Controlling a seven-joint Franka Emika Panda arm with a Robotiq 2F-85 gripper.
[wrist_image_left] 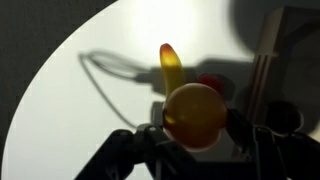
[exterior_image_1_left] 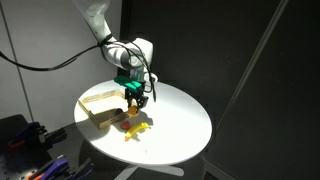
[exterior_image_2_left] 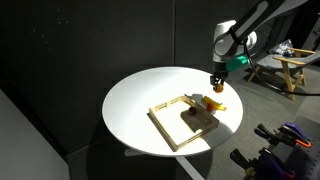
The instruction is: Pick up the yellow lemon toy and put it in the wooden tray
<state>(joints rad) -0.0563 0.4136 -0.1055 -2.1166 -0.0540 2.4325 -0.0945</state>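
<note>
Pincer: the pincer is closed partway, its two dark fingers pressing either side of the round lemon toy.
Grip: the jaws stand only as wide as the toy, which fills the gap between them at the lower centre of the wrist view.
Pincer in the scene: in both exterior views the pincer points straight down, well above the tabletop.
Lemon's place: held in the air, off the white surface, above the toys lying there and beside the tray's edge.
Just beyond the lemon: a long pale-yellow banana toy lies on the tabletop at upper centre of the wrist view; a small red toy sits just right of it, partly hidden behind the lemon.
Banana from outside: it lies below the pincer, near the lower centre in an exterior view and right of centre in an exterior view.
Tray: the wooden tray rests flat on the tabletop; its rim shows at the right edge of the wrist view and left of the pincer in an exterior view.
Tray's inside: a small dark round toy on wood with a dark shadow across it.
Tabletop: round and white, brightly lit against a black surround.
</note>
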